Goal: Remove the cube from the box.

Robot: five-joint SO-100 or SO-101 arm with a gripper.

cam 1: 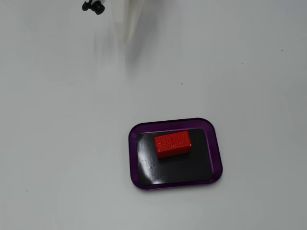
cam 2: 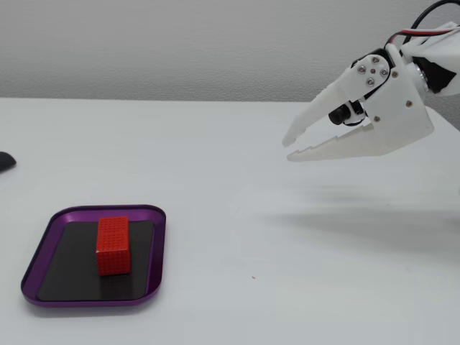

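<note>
In a fixed view looking down on the white table (cam 1: pixel 62 143), I see my gripper (cam 1: pixel 128 36) only as a pale, blurred wedge coming in from the top edge, its tip pointing down the picture. From here I cannot tell how far its jaws stand apart. A small black object (cam 1: pixel 94 6) sits at the top edge just left of the wedge; I cannot make out what it is. The box (cam 1: pixel 134 158) lies well below the gripper tip and somewhat to the right of it, flat on the table. The cube (cam 1: pixel 172 144) rests on the box's black floor, in the upper half, its long side running left to right with a slight tilt.

In a fixed view from the side, the gripper (cam 2: pixel 290 147) hangs in the air at the right, well above the table (cam 2: pixel 287 273), its white fingers (cam 2: pixel 316 116) pointing left and slightly down. The jaws stand a little apart, a narrow wedge of gap between the tips, and they hold nothing. The box (cam 2: pixel 159 248) sits far to the left of the fingertips and much lower, near the bottom left corner. The cube (cam 2: pixel 113 245) lies inside it on the floor, near the middle, clear of the purple rim. A dark object (cam 2: pixel 6 160) pokes in at the left edge.
</note>
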